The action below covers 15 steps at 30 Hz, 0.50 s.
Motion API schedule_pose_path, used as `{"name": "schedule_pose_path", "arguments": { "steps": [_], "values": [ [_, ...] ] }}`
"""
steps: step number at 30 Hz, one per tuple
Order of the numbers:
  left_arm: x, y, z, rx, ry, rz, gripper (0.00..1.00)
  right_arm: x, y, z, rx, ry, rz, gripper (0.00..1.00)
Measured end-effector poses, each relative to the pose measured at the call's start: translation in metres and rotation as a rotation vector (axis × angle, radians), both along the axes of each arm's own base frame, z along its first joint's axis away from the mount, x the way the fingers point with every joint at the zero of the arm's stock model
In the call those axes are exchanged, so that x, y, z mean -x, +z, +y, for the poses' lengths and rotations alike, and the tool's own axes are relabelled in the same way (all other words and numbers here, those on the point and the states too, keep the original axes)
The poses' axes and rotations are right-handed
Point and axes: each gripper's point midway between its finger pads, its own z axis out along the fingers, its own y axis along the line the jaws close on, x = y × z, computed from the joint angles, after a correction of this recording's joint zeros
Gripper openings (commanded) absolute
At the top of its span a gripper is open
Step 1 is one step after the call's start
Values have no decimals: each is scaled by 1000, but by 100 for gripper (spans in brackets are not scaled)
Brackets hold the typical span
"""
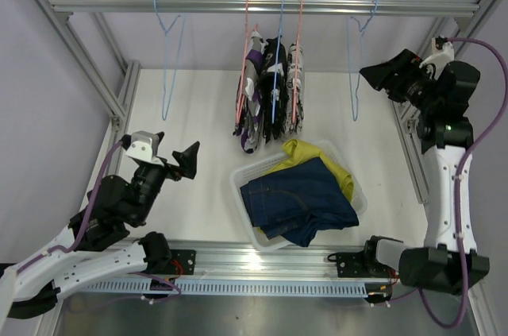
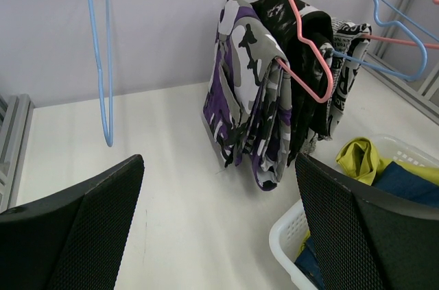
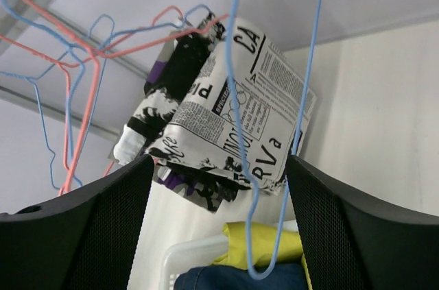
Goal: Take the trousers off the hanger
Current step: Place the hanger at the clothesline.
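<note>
Left gripper (image 1: pixel 173 150) high over the table, fingers wide apart and holding nothing; just to its right a white basket (image 1: pixel 242 185) holds the navy pair (image 1: pixel 305 201), crumpled denim-like cloth, lying on the yellow pair (image 1: pixel 317 160). Right gripper (image 3: pixel 219 235) raised high, fingers spread too, nothing clamped, with a blue wire hanger (image 3: pixel 302 98) dangling just ahead of its gap. Beyond both hands, three folded pairs hang from the rail (image 1: pixel 262 6): purple-white-black camouflage pair (image 2: pixel 247 98) nearest the left gripper, black-and-white splatter pair (image 2: pixel 305 50) in the middle, and grey-white newsprint pair (image 3: pixel 254 118) nearest the right gripper.
</note>
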Motion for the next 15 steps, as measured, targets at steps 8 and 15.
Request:
{"name": "schedule_pose_path", "arguments": {
  "steps": [8, 15],
  "values": [
    [0, 0, 0, -1, 0, 1, 95, 65, 52, 3, 43, -62, -193, 65],
    [-2, -3, -3, -13, 1, 7, 95, 65, 59, 53, -9, 126, -211, 54]
  ]
}}
